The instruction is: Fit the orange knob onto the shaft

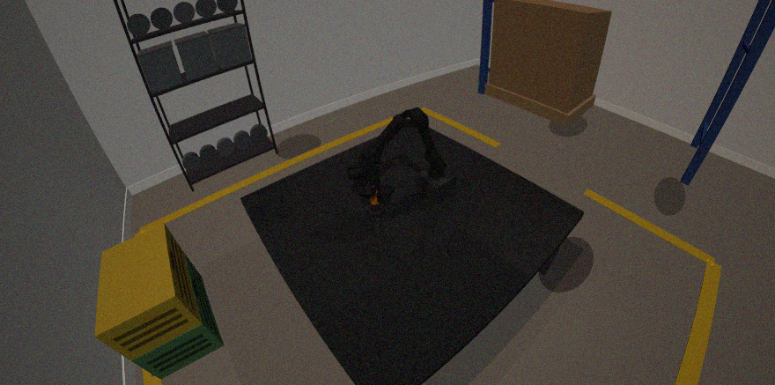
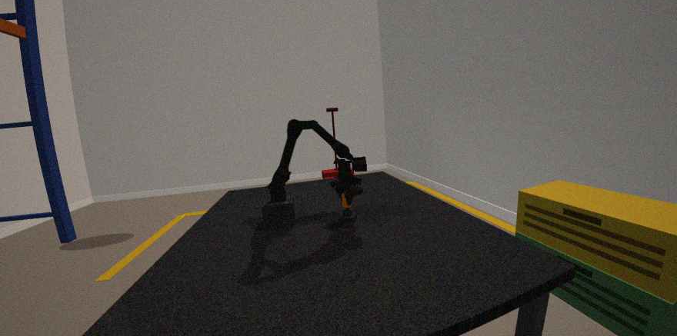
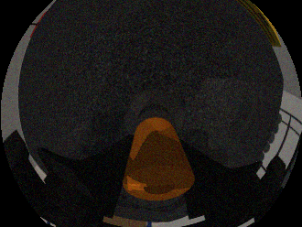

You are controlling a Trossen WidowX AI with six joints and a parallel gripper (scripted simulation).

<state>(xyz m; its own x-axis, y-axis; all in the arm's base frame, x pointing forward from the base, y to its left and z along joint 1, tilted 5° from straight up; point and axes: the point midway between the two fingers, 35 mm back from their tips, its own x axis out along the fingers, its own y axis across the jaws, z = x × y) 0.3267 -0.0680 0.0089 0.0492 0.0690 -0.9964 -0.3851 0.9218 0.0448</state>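
Note:
The orange knob (image 1: 374, 199) (image 2: 345, 200) (image 3: 161, 169) is upright between the fingers of my gripper (image 1: 374, 195) (image 2: 345, 196) (image 3: 155, 141), which points down and is shut on it. The round pedestal (image 2: 349, 217) (image 3: 141, 102) stands on the dark table directly below the knob, its edge showing just beyond the knob in the wrist view. In the exterior view a short dark part shows between the knob's lower end and the pedestal's base. The frames are too dark to tell whether the shaft has entered the hole. The flat sides are hidden.
The black table (image 1: 433, 273) (image 2: 402, 262) carries the arm's base (image 2: 278, 211), which stands to one side of the pedestal. A red object (image 2: 328, 174) shows behind the gripper. Yellow and green crates (image 1: 138, 290) (image 2: 597, 220) stand beyond the table's edge.

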